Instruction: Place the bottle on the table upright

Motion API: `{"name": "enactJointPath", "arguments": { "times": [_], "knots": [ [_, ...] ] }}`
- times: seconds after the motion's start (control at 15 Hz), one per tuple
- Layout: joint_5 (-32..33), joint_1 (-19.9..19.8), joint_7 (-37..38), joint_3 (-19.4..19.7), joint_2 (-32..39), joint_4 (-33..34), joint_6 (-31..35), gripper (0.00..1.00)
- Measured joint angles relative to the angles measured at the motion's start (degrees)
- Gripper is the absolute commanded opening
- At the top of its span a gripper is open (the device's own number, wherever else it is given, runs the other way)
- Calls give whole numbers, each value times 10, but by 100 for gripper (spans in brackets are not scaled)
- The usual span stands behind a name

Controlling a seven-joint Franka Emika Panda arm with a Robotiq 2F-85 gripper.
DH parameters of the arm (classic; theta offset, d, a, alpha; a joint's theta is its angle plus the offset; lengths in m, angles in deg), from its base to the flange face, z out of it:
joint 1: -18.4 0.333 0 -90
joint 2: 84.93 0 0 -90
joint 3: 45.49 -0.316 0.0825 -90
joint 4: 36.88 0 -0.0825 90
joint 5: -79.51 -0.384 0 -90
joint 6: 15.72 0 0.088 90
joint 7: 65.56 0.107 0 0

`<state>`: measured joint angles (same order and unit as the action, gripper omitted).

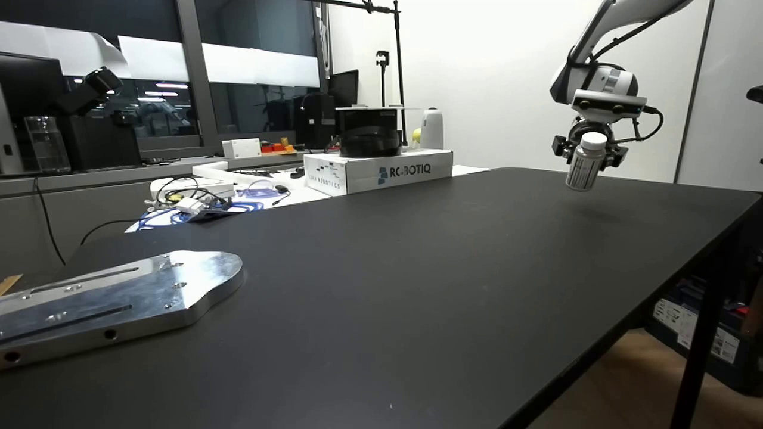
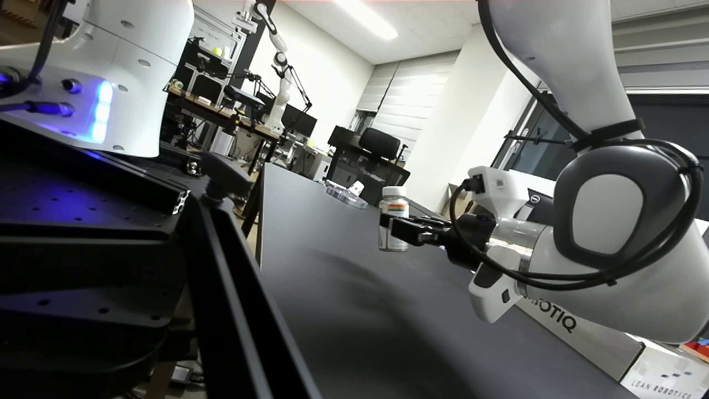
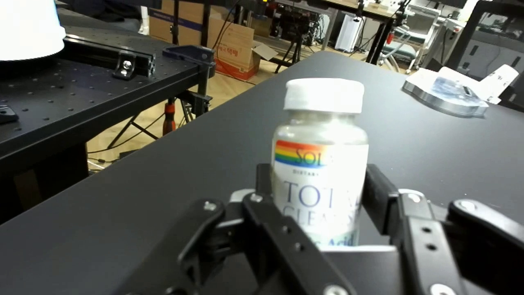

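Note:
The bottle is small, with a white cap and a white label with a rainbow stripe. It shows in both exterior views (image 1: 583,171) (image 2: 394,208) and in the wrist view (image 3: 321,133). My gripper (image 1: 589,152) is shut on the bottle's body, one finger on each side; the gripper also shows in an exterior view (image 2: 409,228) and in the wrist view (image 3: 318,186). The bottle hangs above the black table (image 1: 381,280), cap up and tilted, its base apart from the surface. A shadow lies on the table below it. The fingers hide part of its lower body.
A shiny metal plate (image 1: 131,298) lies on the table's far end from the arm, also in the wrist view (image 3: 446,94). A white Robotiq box (image 1: 387,173) stands along one long side. Cables (image 1: 197,205) lie near it. The robot base (image 2: 122,83) stands beside the table.

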<state>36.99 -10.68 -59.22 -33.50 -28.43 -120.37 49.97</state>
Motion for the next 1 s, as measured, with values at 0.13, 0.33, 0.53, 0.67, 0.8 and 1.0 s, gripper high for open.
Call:
{"name": "enactJointPath", "arguments": {
  "times": [0.13,0.33,0.53,0.67,0.8,1.0],
  "knots": [
    [-18,-6,7,1,19,22,-3,31],
    [-44,-13,22,3,47,55,-7,31],
    [-63,-19,37,4,69,83,-12,31],
    [-74,-23,48,4,80,99,-14,31],
    [-83,-26,58,4,89,112,-15,31],
    [-93,-30,76,4,99,130,-17,31]
  ]
}}
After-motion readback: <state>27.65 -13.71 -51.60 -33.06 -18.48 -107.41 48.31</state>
